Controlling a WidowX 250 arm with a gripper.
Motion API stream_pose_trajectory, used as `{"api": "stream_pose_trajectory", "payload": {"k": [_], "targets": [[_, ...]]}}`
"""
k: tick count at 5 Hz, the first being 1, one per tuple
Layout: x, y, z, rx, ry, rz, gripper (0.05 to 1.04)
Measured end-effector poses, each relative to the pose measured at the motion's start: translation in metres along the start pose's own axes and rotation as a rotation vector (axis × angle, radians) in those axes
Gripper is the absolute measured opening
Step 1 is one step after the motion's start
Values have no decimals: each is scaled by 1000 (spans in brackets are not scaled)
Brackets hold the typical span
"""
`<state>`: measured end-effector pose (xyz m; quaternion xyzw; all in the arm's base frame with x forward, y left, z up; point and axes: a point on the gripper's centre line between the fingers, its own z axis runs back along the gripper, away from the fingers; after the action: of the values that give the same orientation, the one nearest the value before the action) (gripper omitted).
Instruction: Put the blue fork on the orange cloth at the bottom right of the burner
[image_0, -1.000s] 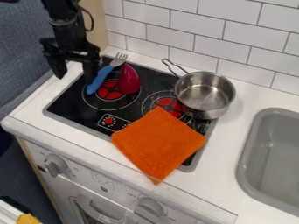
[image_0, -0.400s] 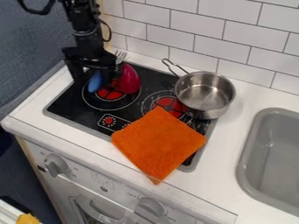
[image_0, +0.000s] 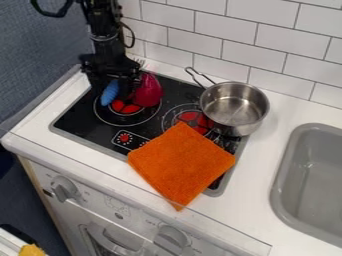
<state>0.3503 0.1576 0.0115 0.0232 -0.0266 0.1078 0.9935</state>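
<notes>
The black gripper (image_0: 113, 92) hangs over the upper left burner, low around the blue fork. Its fingers are apart, one on either side of the fork. The blue handle (image_0: 110, 92) shows between them, and the fork's metal tines (image_0: 139, 62) poke out behind the gripper; the middle of the fork is hidden. On the lower right part of the stove (image_0: 80, 119), the orange cloth (image_0: 180, 162) lies flat, its near corner hanging over the counter's front edge.
A dark red object (image_0: 148, 91) stands right beside the gripper's right finger. The metal pot (image_0: 234, 107) sits at the stove's right, handle toward the wall. Farther right is the grey sink (image_0: 314, 180).
From the stove's left edge, the gripper has moved right and come down around the fork. The red object has shifted slightly to the right. Cloth and pot have stayed put.
</notes>
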Motion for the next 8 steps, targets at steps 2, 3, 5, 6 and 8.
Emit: {"api": "stream_pose_trajectory", "payload": {"k": [2,3,5,6,8], "targets": [[-3,-3,-1,-2,6,1,437],[-21,1,24,57,2,44,437],[-61,-58,100,103,-97,40,436],[-87,-96,89,48,-70,9,436],[-117,-157,66,76,-25,34,436]]}}
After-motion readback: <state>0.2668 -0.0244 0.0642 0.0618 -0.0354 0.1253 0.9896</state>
